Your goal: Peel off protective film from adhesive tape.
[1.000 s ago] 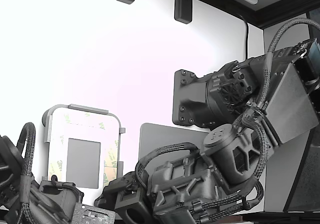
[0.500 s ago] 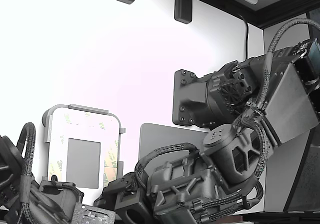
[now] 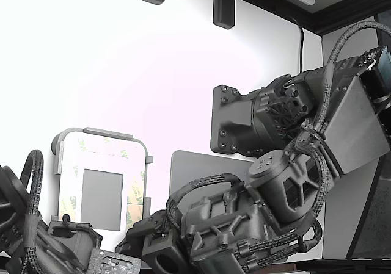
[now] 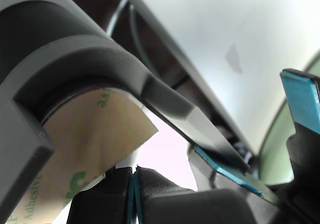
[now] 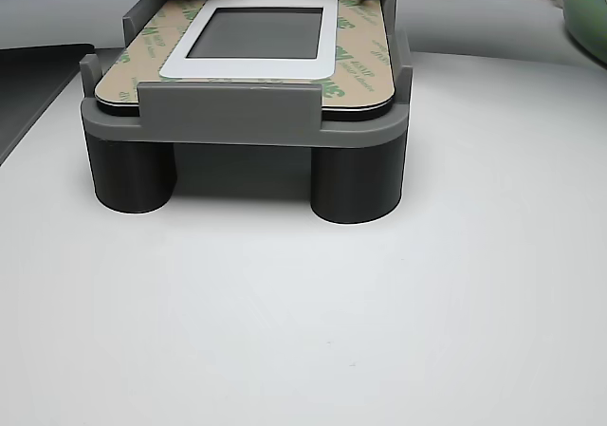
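Arm (image 3: pixel 244 225) is seen slightly lowered against one second ago; plate (image 3: pixel 101 182) unmoved. Jaws (image 4: pixel 134 184) are closed on lifted corner of protective film (image 4: pixel 95 144). Peel judged just beginning.

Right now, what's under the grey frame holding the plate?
Two dark round legs prop the frame above the white table. Any back legs are hidden behind them.
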Controlling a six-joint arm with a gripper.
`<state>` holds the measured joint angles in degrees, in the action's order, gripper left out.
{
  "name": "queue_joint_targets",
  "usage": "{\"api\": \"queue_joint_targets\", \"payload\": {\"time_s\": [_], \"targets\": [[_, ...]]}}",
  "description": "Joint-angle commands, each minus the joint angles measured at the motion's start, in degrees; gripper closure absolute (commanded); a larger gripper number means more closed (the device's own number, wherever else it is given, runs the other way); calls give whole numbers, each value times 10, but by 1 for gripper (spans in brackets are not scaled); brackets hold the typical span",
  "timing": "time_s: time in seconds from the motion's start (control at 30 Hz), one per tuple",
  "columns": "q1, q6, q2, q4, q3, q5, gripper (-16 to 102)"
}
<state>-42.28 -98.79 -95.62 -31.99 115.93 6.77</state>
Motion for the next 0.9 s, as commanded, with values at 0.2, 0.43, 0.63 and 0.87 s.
{"api": "queue_joint_targets", "payload": {"time_s": [0.2, 0.43, 0.63, 0.87], "targets": [[2, 2, -18, 5, -7, 1, 96], [2, 3, -28, 16, 11, 1, 96], [2, 3, -31, 11, 13, 1, 96], [2, 2, -35, 4, 14, 2, 96]]}}
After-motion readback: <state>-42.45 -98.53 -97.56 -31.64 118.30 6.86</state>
